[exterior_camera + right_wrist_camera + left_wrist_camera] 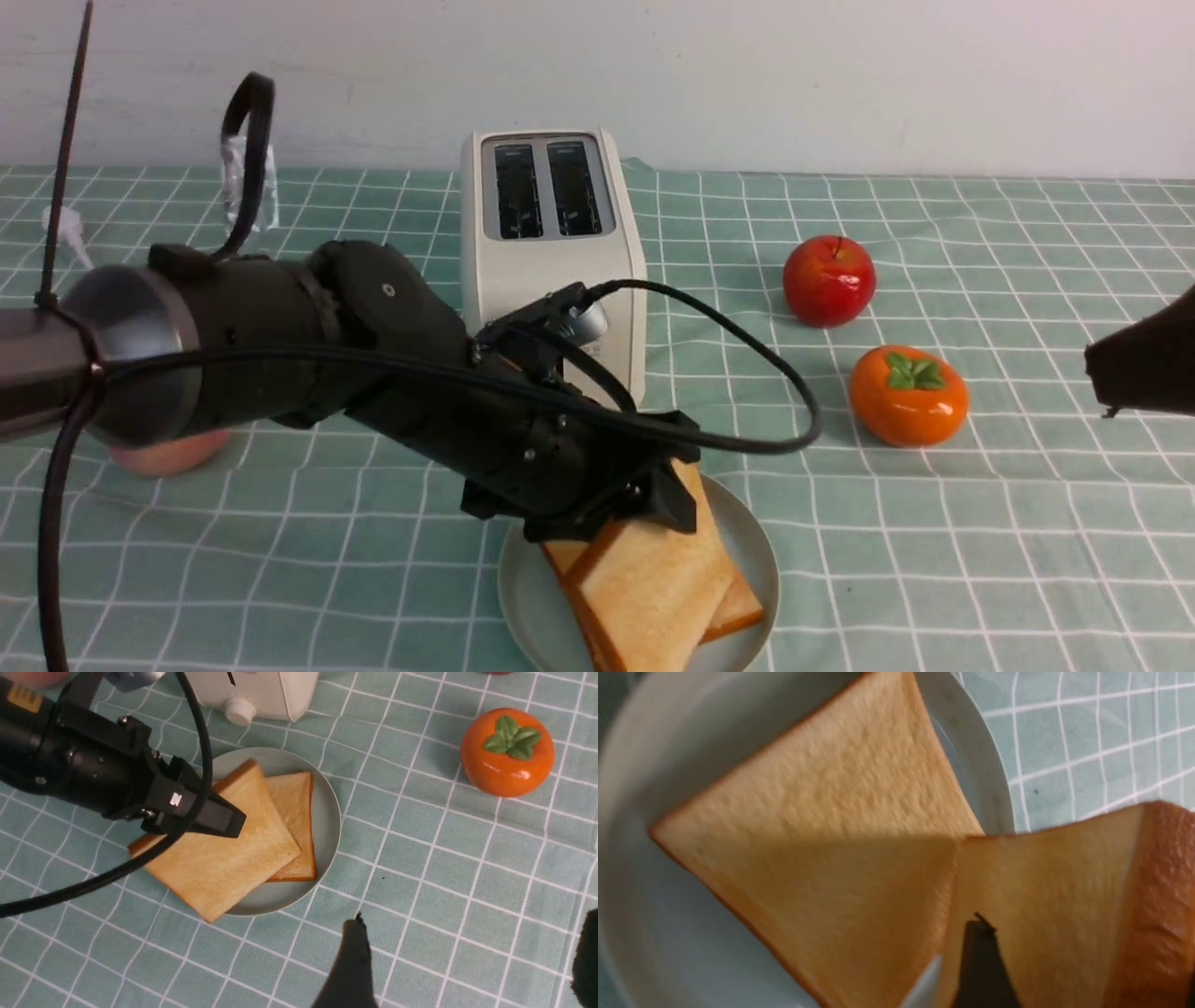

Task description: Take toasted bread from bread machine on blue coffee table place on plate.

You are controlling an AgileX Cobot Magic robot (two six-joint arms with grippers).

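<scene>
Two slices of toasted bread [224, 868] are lying stacked on the plate [523, 588] at the near edge of the table [980, 541]. The lower slice [739, 609] is resting flat, while the upper slice [644, 579] is sitting tilted across it, one corner overhanging the plate's rim. The left gripper [667, 504] is opening at the upper slice's far end, one finger lying over its face. The right gripper [469, 933] is hovering off to the right above bare cloth, its fingers spread wide and holding nothing. Farther back, an orange persimmon [907, 396] and a red apple [829, 280] are sitting right of the bread machine [551, 271], which is standing just behind the plate, both slots showing dark.
</scene>
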